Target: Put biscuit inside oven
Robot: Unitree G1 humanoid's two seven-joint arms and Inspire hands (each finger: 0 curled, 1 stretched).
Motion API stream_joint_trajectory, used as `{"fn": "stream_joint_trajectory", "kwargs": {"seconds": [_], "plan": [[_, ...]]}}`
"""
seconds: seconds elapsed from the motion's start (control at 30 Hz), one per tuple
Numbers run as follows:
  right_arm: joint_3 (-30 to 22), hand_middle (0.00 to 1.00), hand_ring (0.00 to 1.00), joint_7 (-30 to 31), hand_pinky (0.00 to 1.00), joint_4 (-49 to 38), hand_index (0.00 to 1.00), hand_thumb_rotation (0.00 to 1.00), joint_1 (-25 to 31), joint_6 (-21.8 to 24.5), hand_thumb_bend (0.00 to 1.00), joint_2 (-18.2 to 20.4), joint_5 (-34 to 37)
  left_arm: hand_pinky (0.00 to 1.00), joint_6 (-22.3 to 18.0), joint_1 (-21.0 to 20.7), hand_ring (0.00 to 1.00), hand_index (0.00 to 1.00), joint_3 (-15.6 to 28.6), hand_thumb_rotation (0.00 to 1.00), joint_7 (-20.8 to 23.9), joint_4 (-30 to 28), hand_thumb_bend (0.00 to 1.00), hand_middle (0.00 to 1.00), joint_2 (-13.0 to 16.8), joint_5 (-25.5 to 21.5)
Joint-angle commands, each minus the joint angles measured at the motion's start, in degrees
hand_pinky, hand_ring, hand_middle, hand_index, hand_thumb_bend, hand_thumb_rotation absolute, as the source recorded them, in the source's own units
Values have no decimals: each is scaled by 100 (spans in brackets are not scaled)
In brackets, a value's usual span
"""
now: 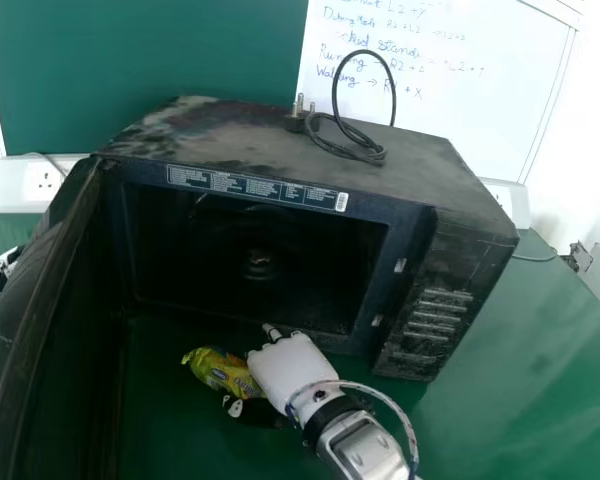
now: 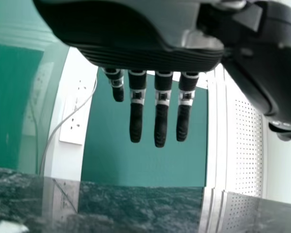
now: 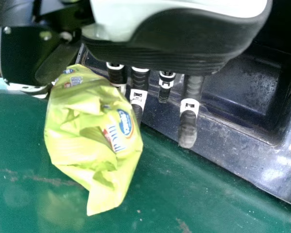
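Biscuit packet (image 1: 208,367), crumpled yellow-green plastic, longish: clamped between the thumb and fingers of my white-backed, black-fingered right hand (image 1: 292,372), on that hand's left side in the head view. Long axis: slantwise, far end to the left, near end by my thumb, more along the oven mouth than into it. Black box-shaped microwave oven (image 1: 410,170), door swung wide: its dark cavity (image 1: 270,250) lies ahead of the packet, beyond the low front sill (image 1: 335,343). Nearer hand: the right. Black-fingered left hand (image 2: 161,131): fingers straight, holding nothing. Move called for, I judge: up, then forward over the sill.
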Motion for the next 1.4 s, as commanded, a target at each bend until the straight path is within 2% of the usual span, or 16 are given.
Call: {"fn": "stream_joint_trajectory", "kwargs": {"seconds": [0.0,0.13,0.43,0.87,0.97,1.03,1.07,1.13,1.2,1.37], "plan": [[-139,47,20,136,13,52,49,0,94,54,53,-122,31,63,-25,4,68,72,-15,50,-9,29,50,70,-3,12],[-246,47,19,222,11,-65,49,0,49,82,53,-127,130,62,-8,2,68,72,-14,50,9,26,50,69,-7,22],[-464,47,25,198,17,-176,49,0,-30,108,53,-89,318,62,-53,-1,68,72,-22,51,-28,64,50,69,10,42],[-774,47,17,81,10,-416,49,0,-205,329,53,143,355,62,-53,-9,68,72,-14,51,-55,96,51,69,18,5],[-824,47,19,264,12,-452,49,0,-361,444,53,176,353,62,-51,-1,68,72,-13,51,-59,88,52,69,16,-3],[-844,47,27,316,18,-442,49,0,-477,470,53,165,341,62,-78,0,68,72,-15,51,-69,98,51,69,18,3],[-845,47,28,322,19,-434,49,0,-529,471,53,151,323,62,-89,-1,68,72,-14,51,-71,105,50,69,16,5],[-843,47,23,330,15,-415,49,0,-594,461,53,126,312,62,-65,-1,68,72,-12,51,-72,91,50,69,9,-11],[-849,47,26,306,17,-362,49,0,-696,405,53,73,344,63,-36,2,68,72,-9,51,-55,72,51,69,2,2],[-905,47,17,190,9,-157,49,0,-880,668,53,293,351,63,-63,-2,68,72,-5,50,-66,85,50,69,0,0]]}}
